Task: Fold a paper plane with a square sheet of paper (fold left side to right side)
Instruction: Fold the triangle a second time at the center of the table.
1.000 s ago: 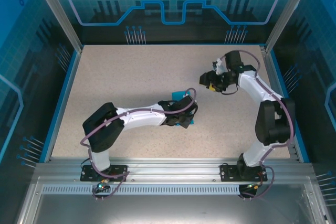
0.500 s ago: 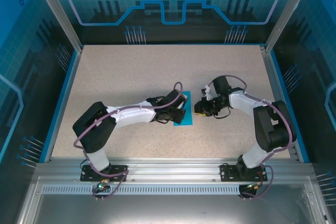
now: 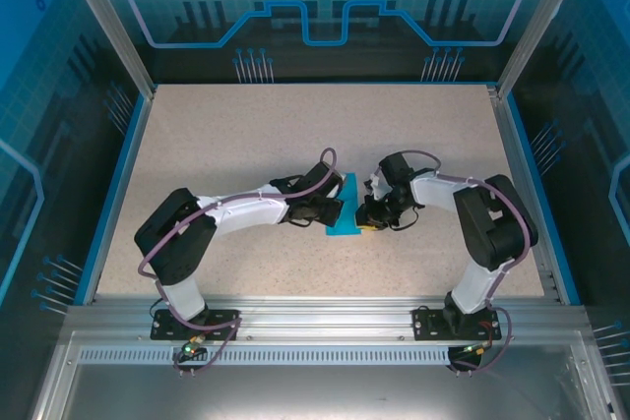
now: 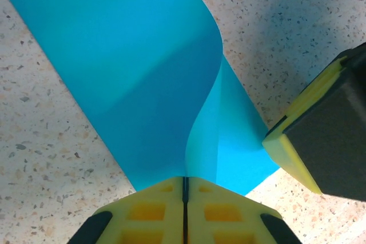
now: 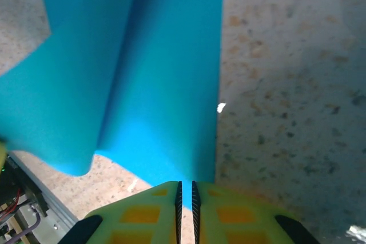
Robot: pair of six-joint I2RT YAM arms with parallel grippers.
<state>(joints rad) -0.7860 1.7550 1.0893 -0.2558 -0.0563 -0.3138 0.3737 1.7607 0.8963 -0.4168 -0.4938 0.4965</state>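
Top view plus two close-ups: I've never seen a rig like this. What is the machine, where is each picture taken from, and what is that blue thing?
Two robot arms are bolted at the near edge of a speckled table. The top view looks down from above and behind them. Each close-up comes from a wrist camera, that arm's yellow fingers at the bottom. The blue thing is paper, partly folded and curling up. The left gripper pinches one edge, the right gripper another.
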